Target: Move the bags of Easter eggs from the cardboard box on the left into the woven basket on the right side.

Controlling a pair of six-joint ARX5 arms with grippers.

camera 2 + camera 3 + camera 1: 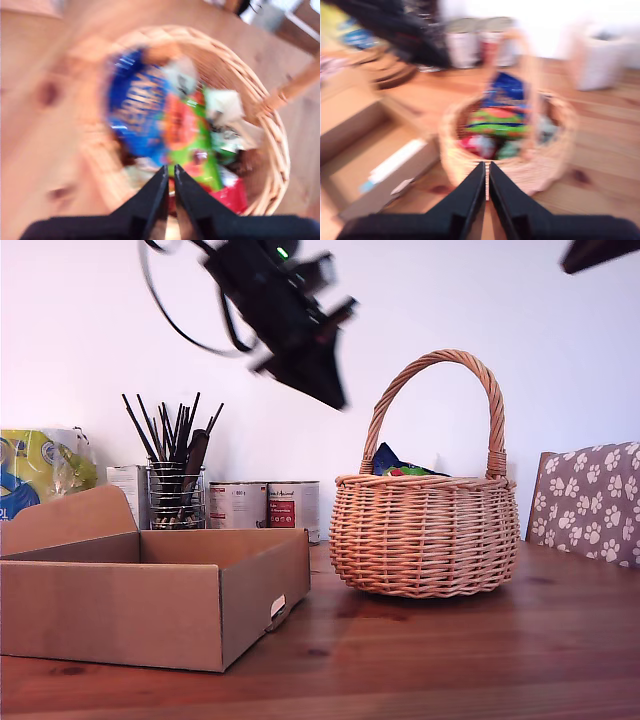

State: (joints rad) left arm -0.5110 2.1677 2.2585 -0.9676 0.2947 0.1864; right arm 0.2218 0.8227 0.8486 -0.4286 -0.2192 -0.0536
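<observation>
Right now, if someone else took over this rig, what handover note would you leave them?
My first gripper: shut, empty, above the woven basket.
My second gripper: shut, empty, facing the basket from farther off.
A blue bag of Easter eggs lies in the basket on other packets; its tip shows over the rim in the exterior view.
The cardboard box sits at the exterior view's left; the second wrist view shows only a pale flat item inside, blurred.
Left: check the box for remaining bags.
</observation>
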